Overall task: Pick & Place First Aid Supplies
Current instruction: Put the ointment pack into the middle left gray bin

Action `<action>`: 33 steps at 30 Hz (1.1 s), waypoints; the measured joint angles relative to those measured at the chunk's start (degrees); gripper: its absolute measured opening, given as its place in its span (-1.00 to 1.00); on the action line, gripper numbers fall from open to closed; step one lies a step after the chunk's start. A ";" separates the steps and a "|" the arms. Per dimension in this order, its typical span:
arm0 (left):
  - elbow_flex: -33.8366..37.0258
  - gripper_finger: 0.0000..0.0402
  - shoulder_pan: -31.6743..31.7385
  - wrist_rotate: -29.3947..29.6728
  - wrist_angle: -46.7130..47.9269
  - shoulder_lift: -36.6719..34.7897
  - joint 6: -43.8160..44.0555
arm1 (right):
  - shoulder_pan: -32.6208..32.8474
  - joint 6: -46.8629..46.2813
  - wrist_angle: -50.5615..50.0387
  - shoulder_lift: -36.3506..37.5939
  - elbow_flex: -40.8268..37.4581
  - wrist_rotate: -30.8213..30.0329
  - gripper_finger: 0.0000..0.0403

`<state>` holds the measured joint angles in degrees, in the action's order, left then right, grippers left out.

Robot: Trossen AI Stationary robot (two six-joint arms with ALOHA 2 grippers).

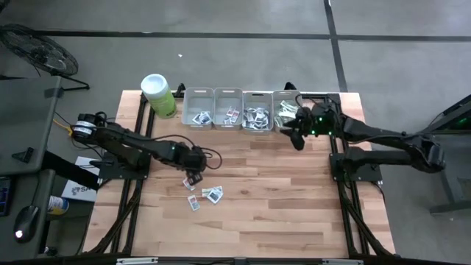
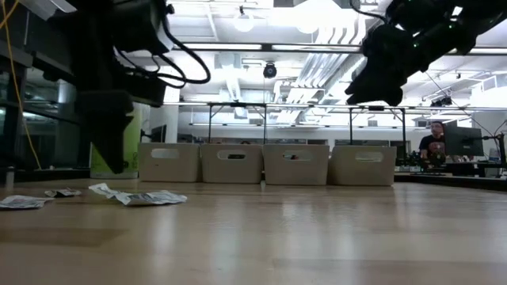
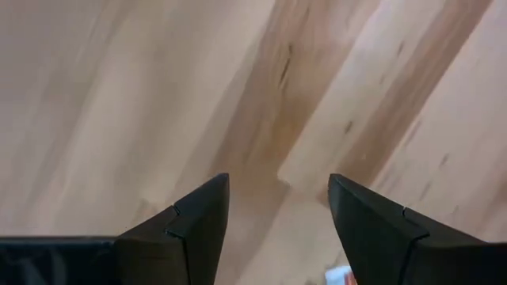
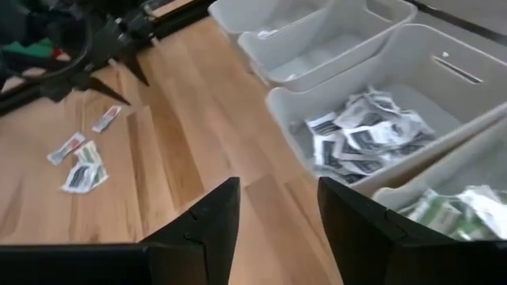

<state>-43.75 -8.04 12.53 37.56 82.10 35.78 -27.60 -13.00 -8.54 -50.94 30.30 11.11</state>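
Several loose first aid packets lie flat on the wooden table left of centre; they also show in the right wrist view as packets and in the low view as packets. My left gripper points steeply down just above their far edge, open, with bare wood between its fingers. My right gripper hangs open and empty above the table, in front of the rightmost bin. In the right wrist view nothing sits between its fingers.
Four grey bins stand in a row at the far edge; one holds white packets with dark print, the rightmost green-and-white strips. A lime-green canister stands left of the row. Bare wood lies toward the near edge. A person sits beyond the table.
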 joint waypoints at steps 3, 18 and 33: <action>0.00 0.06 -1.48 -0.66 2.78 -0.60 3.05 | 4.48 -0.22 0.01 0.00 0.00 -3.44 -0.18; 0.00 0.06 -8.62 -4.25 6.34 -1.80 12.55 | 21.92 -3.57 0.69 -0.02 -0.04 -18.90 -0.18; 1.12 0.06 -8.49 -5.79 7.31 -1.41 12.77 | 34.89 -6.38 1.11 -0.04 -0.04 -30.13 -0.18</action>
<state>-42.63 -16.53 6.74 44.86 80.68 48.56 7.29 -19.38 -7.42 -50.98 30.26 -19.02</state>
